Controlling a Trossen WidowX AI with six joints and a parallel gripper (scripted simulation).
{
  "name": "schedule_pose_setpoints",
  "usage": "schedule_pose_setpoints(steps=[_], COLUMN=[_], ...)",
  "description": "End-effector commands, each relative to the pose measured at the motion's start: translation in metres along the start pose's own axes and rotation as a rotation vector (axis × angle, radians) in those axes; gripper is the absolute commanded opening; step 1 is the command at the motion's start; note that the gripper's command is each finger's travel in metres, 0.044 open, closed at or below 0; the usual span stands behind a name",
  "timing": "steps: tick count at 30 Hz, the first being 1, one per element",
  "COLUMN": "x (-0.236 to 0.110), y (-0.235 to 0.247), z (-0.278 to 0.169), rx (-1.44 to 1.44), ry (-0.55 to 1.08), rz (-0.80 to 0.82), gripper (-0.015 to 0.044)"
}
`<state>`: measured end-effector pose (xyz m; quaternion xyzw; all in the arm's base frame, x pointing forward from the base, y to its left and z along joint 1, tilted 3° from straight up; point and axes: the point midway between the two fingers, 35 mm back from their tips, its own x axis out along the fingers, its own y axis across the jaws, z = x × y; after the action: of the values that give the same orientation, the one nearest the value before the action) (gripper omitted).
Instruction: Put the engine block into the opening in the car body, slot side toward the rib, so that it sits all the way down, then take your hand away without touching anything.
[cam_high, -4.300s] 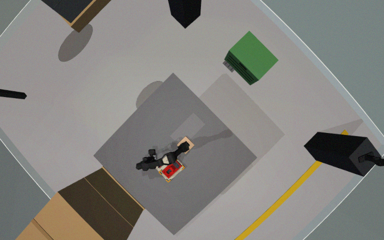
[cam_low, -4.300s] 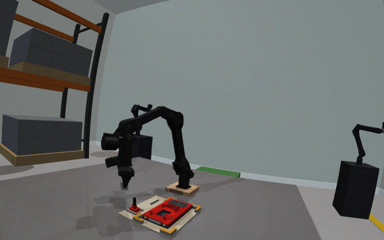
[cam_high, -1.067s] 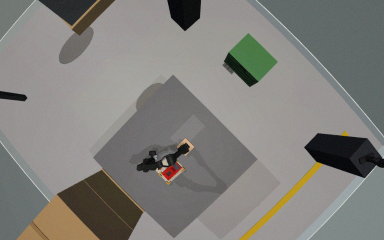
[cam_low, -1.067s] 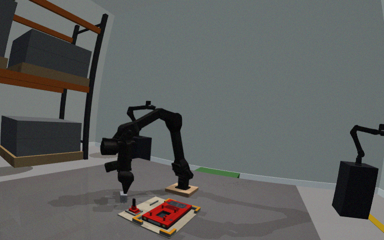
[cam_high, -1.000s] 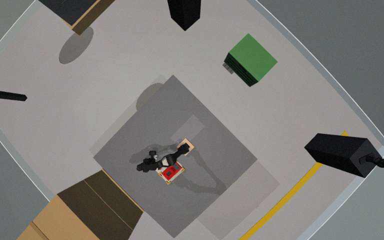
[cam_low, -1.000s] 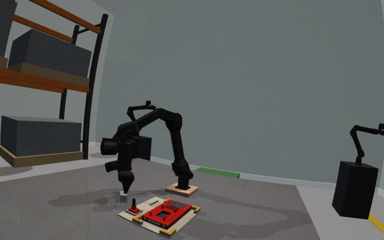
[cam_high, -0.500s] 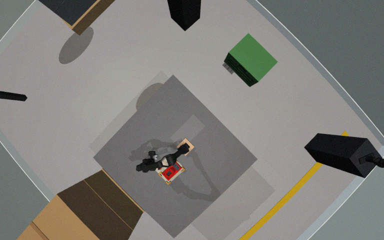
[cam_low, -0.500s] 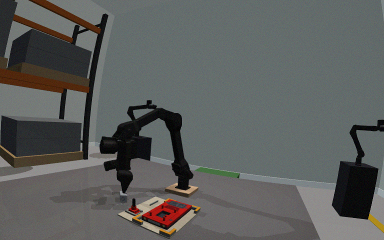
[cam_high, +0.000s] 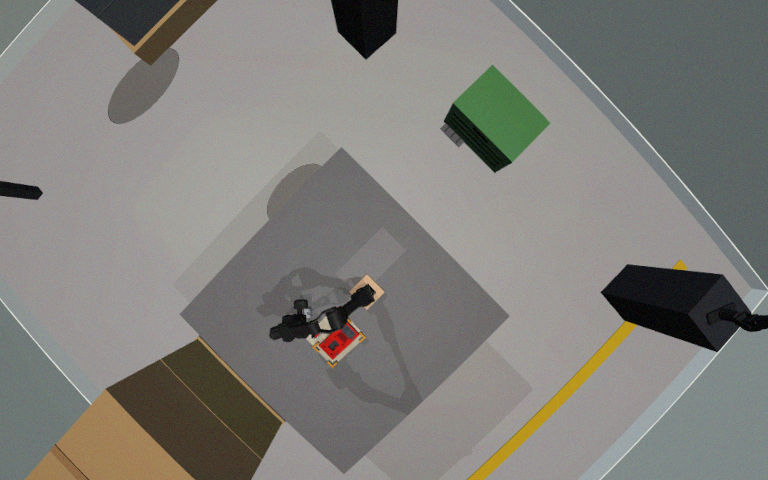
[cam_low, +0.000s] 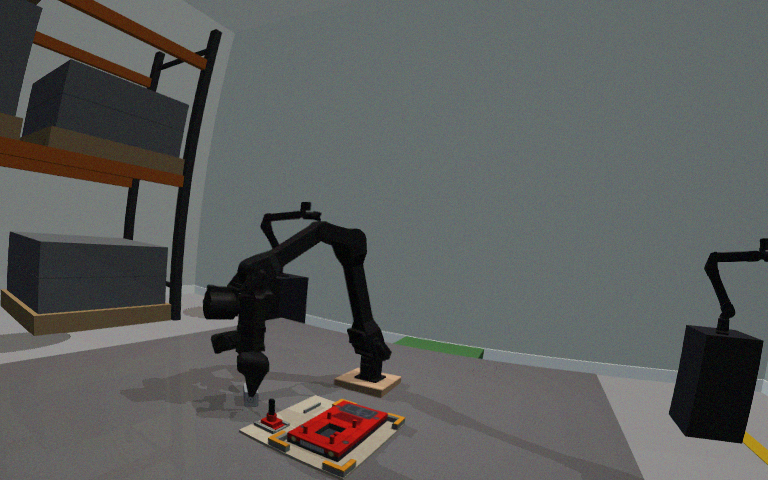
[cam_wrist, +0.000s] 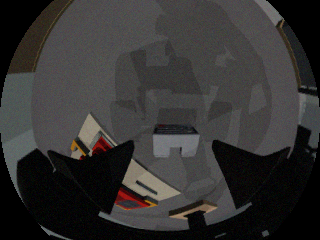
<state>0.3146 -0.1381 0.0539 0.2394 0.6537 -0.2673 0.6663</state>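
The engine block (cam_low: 250, 399) (cam_wrist: 175, 142) is a small grey block. It stands on the dark table beside the cream board (cam_low: 370, 448). My gripper (cam_low: 252, 389) (cam_wrist: 175, 144) is open and points straight down right over the block. In the wrist view the block shows between the two spread fingers, and I cannot tell whether they touch it. The red car body (cam_low: 339, 431) (cam_high: 338, 341) (cam_wrist: 100, 148) lies flat on the board, and its dark rectangular opening (cam_low: 327, 431) is empty. From above, the arm (cam_high: 317, 322) hides the block.
A small red stand with a black knob (cam_low: 271, 417) sits on the board's near-left corner, close to the gripper. The arm's base (cam_low: 368, 382) stands behind the board. A shelf rack with crates (cam_low: 84, 271) is at the far left, and a black pedestal (cam_low: 714, 384) is at the right.
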Motion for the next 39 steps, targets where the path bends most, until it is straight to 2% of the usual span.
schedule_pose_setpoints(steps=[1,11,19,27,34,39], x=[0.010,0.023,0.023,0.023,0.010,-0.006], y=[-0.001,-0.001,-0.001,-0.001,0.000,0.001], z=[-0.002,-0.003,-0.003,-0.003,0.000,0.003], rx=[0.001,0.000,0.000,0.000,0.000,0.000], ry=[0.006,0.006,0.006,0.006,0.006,0.006], rz=[-0.005,-0.005,-0.005,-0.005,-0.005,-0.005], gripper=[0.0440,0.0440,0.0230,0.0177,0.0000,0.0000])
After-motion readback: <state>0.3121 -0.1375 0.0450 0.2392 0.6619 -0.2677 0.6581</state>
